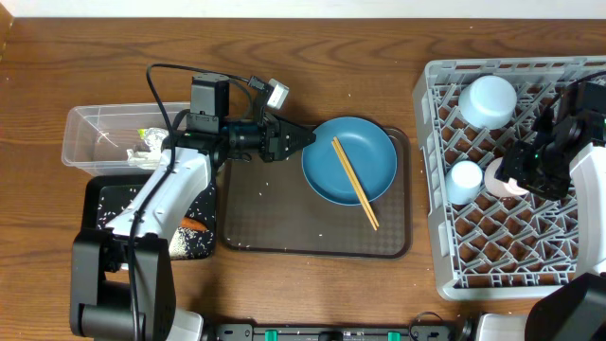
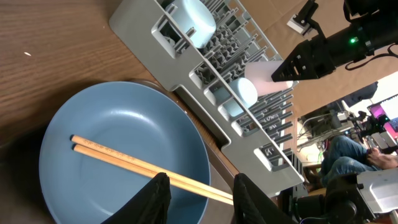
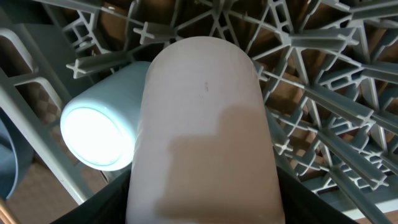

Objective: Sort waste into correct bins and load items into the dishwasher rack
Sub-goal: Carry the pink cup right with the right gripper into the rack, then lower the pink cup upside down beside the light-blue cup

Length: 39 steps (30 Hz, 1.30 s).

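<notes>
The dark-blue plate (image 1: 343,152) lies on the brown tray with the wooden chopsticks (image 1: 355,182) across it. My left gripper (image 1: 308,139) hovers at the plate's left rim. It stands open, its black fingers (image 2: 155,199) short of the chopsticks' (image 2: 124,160) near end and clear of it. The grey dishwasher rack (image 1: 511,256) holds an upturned light-blue bowl (image 1: 489,99) and a small light-blue cup (image 1: 465,180). My right gripper (image 1: 511,180) is shut on the pink cup (image 3: 205,124), low in the rack beside the light-blue cup (image 3: 99,134).
The brown serving tray (image 1: 275,237) carries scattered rice grains. At the far left, the clear tub (image 1: 90,128) holds a crumpled wrapper (image 1: 150,142). The black tray (image 1: 109,204) below it holds a carrot (image 1: 194,225) and rice. Bare wooden table lies behind.
</notes>
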{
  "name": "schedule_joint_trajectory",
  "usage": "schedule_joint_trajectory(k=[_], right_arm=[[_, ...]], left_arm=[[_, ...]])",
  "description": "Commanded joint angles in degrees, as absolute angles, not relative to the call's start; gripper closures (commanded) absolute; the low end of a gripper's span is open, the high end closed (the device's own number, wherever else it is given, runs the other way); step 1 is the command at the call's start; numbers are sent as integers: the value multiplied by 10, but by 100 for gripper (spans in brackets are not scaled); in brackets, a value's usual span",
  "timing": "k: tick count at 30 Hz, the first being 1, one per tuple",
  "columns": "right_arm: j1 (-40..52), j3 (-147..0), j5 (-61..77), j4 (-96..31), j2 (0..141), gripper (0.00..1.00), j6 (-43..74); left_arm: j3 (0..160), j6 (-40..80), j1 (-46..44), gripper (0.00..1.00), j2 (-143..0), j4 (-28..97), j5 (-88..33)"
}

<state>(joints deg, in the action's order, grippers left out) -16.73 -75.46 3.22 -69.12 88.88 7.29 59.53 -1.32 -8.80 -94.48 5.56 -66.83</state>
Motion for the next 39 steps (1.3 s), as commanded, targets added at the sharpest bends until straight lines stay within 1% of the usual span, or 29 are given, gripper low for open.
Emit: schedule_joint_trajectory(k=[1, 12, 17, 18, 21, 25, 27, 31, 33, 36, 39], right_arm=[[-158, -752, 55, -692, 894, 67, 81], [-134, -751, 54, -692, 894, 66, 81], [-133, -751, 54, -692, 894, 63, 81], [-133, -751, 54, -692, 894, 61, 81], [-133, -751, 50, -692, 894, 51, 81], [-133, -751, 38, -692, 894, 27, 81], [-133, -751, 32, -692, 894, 20, 81], [-133, -751, 32, -692, 894, 13, 81], [-133, -751, 32, -691, 894, 12, 81], [-133, -752, 32, -690, 894, 12, 81], [-133, -752, 33, -695, 894, 16, 81]], left_arm=[[592, -15, -89, 64, -943, 55, -664], [592, -15, -89, 64, -943, 56, -664], [592, -15, -89, 64, -943, 56, -664], [592, -15, -89, 64, -943, 56, -664], [592, -15, -89, 64, -943, 56, -664], [592, -15, -89, 64, -943, 56, -664], [592, -15, -89, 64, -943, 56, -664], [592, -15, -89, 64, -943, 56, -664], [592, -15, -89, 64, -943, 56, -664], [592, -15, -89, 64, -943, 56, -664], [592, -15, -89, 64, -943, 56, -664]])
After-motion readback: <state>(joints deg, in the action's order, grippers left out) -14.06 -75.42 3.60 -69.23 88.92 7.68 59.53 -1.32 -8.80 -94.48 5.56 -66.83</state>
